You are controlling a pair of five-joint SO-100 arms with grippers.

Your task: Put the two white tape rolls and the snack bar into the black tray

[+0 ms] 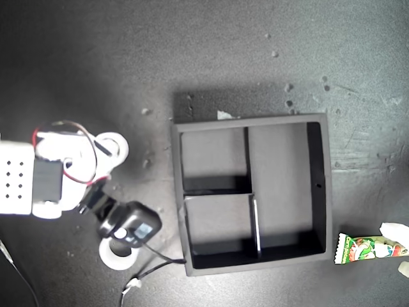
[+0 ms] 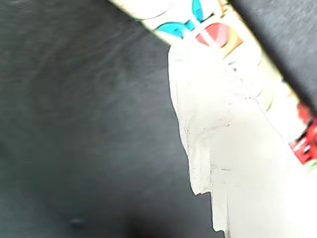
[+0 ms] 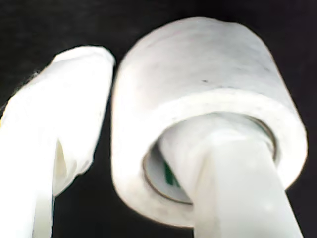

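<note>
Two white tape rolls sit well apart from the black tray [image 1: 329,192], on the side toward the exterior view's left, and all three of its compartments hold nothing yet. The first tape roll [image 1: 115,148] lies partly under the arm's white body; the second tape roll [image 1: 120,254] peeps out from beneath the black wrist camera.

My second gripper [image 3: 163,148] has one finger pushed down through the hole of a tape roll [image 3: 208,89] and the other finger outside its wall. The jaws stand narrowly apart around that wall; whether they are already pinching it I cannot tell.

The snack bar [image 1: 364,248] lies just beyond the tray's outer wall, toward the exterior view's lower right corner. My first gripper [image 1: 397,240] is at its far end. In the first wrist view a white finger [image 2: 237,163] lies across the wrapper [image 2: 218,34], but the opening is not visible.

I think the main risk is the roll slipping or tilting off a single-wall hold when lifted, and the bar's slick wrapper sliding free.

Which roll the second gripper is working remains unclear: the arm covers both. The bar's far end and the first gripper are cut off at the frame edge.
</note>
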